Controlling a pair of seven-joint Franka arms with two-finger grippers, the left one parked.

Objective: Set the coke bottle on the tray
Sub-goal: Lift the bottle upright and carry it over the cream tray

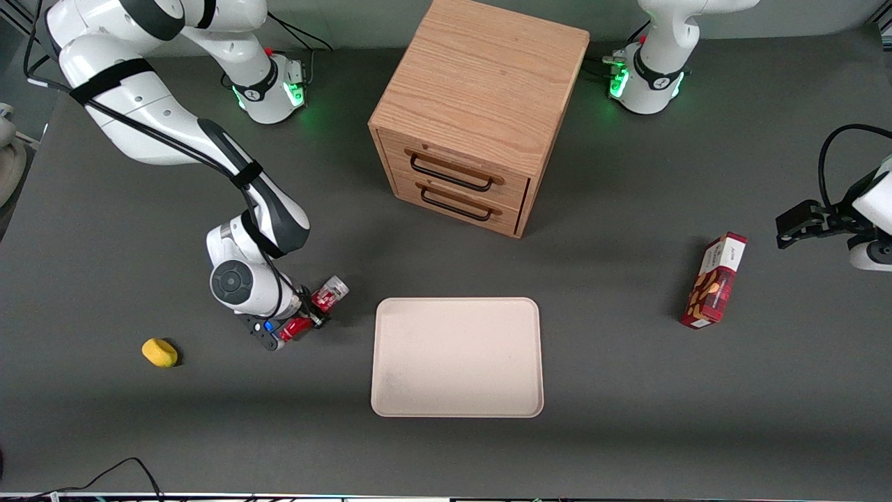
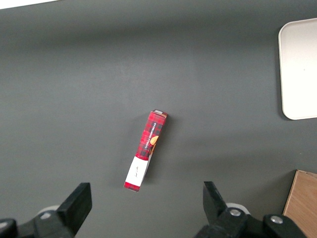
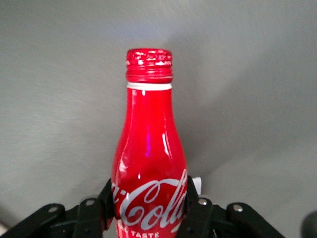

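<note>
The coke bottle (image 1: 329, 293) is a slim red bottle with white script and a silver base. My right gripper (image 1: 315, 310) is shut on its body, and the bottle sticks out on both sides of the fingers. It sits just off the tray's edge, at the working arm's end. The right wrist view shows the bottle (image 3: 148, 148) with its red cap, held between the two black fingers (image 3: 197, 213) of the gripper (image 3: 148, 215). The cream-beige tray (image 1: 456, 390) lies flat in front of the cabinet and has nothing on it. One edge of it shows in the left wrist view (image 2: 299, 69).
A wooden two-drawer cabinet (image 1: 474, 111) stands farther from the camera than the tray. A red snack box (image 1: 714, 280) lies toward the parked arm's end and also shows in the left wrist view (image 2: 146, 150). A small yellow object (image 1: 159, 352) lies toward the working arm's end.
</note>
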